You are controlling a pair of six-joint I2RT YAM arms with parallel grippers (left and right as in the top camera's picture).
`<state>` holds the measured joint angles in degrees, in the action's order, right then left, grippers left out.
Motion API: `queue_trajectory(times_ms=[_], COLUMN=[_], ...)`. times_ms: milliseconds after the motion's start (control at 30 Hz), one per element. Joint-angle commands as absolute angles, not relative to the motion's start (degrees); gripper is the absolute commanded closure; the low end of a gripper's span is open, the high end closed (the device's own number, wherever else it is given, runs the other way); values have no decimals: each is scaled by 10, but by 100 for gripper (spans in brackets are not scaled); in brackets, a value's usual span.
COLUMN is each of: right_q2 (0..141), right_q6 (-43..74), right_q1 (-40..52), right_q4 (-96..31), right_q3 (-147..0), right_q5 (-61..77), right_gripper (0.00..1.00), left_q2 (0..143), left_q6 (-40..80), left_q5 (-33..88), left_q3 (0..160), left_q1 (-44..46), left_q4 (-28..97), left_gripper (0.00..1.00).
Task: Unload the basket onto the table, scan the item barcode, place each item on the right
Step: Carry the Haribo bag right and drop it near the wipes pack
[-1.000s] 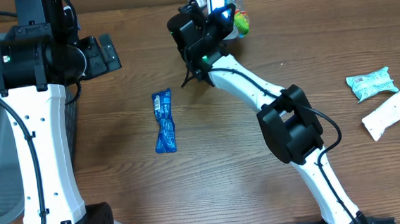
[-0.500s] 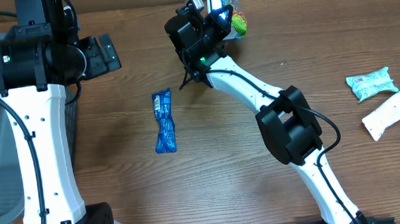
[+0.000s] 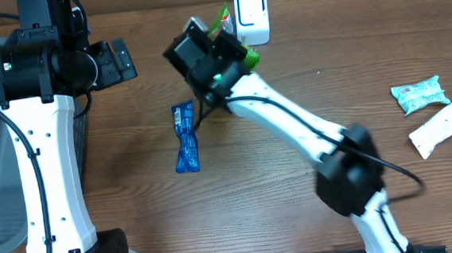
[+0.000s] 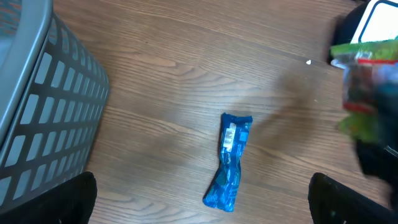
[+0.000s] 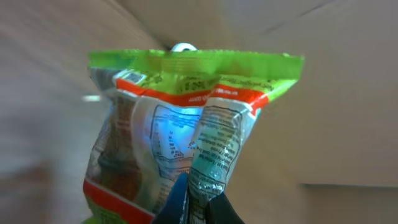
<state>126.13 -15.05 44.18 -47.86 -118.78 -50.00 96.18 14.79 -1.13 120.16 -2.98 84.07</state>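
My right gripper [image 5: 198,208] pinches a green-and-orange plastic snack pouch [image 5: 186,118] by its seam (left gripper [image 3: 118,61] gapes empty); I judge that thin hold could let it twist or drop.

Blue packet [image 3: 185,136]: just left of right gripper [image 5: 198,208]
Teal packet [image 3: 420,94], tube [image 3: 443,126]: far to its right
Basket [image 4: 43,112]: far left

White arm links [image 3: 42,171], black joints [image 3: 38,68], thin black cables [image 3: 388,163]
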Motion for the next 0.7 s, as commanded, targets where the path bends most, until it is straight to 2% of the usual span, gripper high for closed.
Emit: queue_trajectory(times_ms=[0,200,400,533,667], right_q2=[1162,1098,1086,1095,1108], right_q6=[9,108,127,126,123], right_q1=[406,327,195,115,59], right_q4=[-523,-627,-719,-770,-804], right_q3=[-1200,-1200,-1199,-1199,-1197], right_q5=[-304,-72,155,176,136], right_gripper=[96,96,96,96,96], left_q2=[960,960,960,960,960], left_q6=[141,141,141,141,141], left_q5=[-15,-15,-15,-15,-15], left_q3=[1212,1212,1212,1212,1212], left_q1=[-26,-26,-26,-26,-26], left_q4=[840,840,840,840,840], left_gripper=[0,0,0,0,0])
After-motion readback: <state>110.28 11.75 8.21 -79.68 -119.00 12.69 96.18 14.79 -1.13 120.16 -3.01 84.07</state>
